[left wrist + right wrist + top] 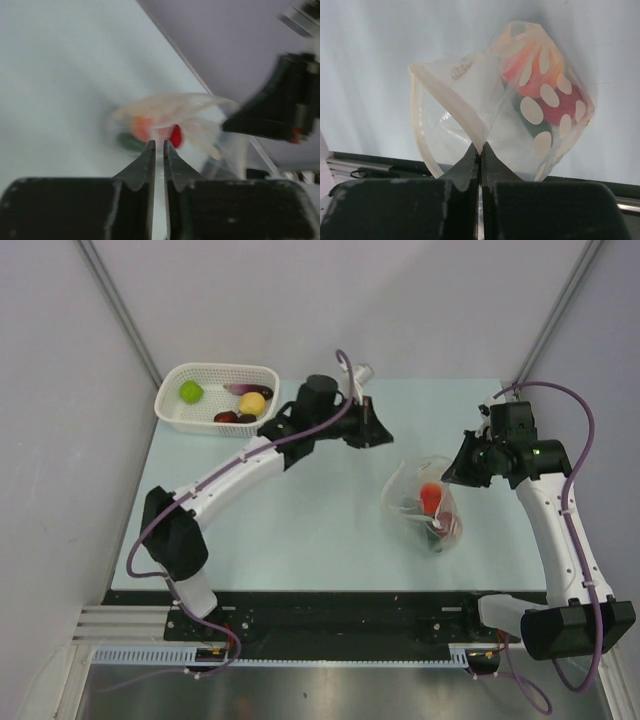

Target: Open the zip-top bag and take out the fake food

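The left arm (240, 470) runs from its base at the near left corner far across the table (300, 530). Its elbow is bent over the near left of the table and its forearm is turned to the right, so the left gripper (378, 430) points toward the bag (408, 502) and stands well apart from it. Its jaws are almost together, with only a thin slit between them and nothing in it. The right arm (560, 530) rises from the near right corner, folds near the far right of the table and turns back left and down. The right gripper (450, 472) is clenched on a fold of the bag's wall by the mouth, with the film pinched between its tips. The bag is right of the table's middle, its mouth gaping and its zip strip curved in a loop. The food (430, 495) in it is an orange piece, a red one and a dark green one, pressed against the white-spotted wall. Five more pieces lie in the basket: lime green, pinkish purple, yellow, dark purple and dark red. The left wrist view is blurred, so the bag there is a pale smear with orange, red and green patches. From above, the left gripper's tips are in view. I cannot tell whether the bag's bottom rests on the table or hangs just clear of it.
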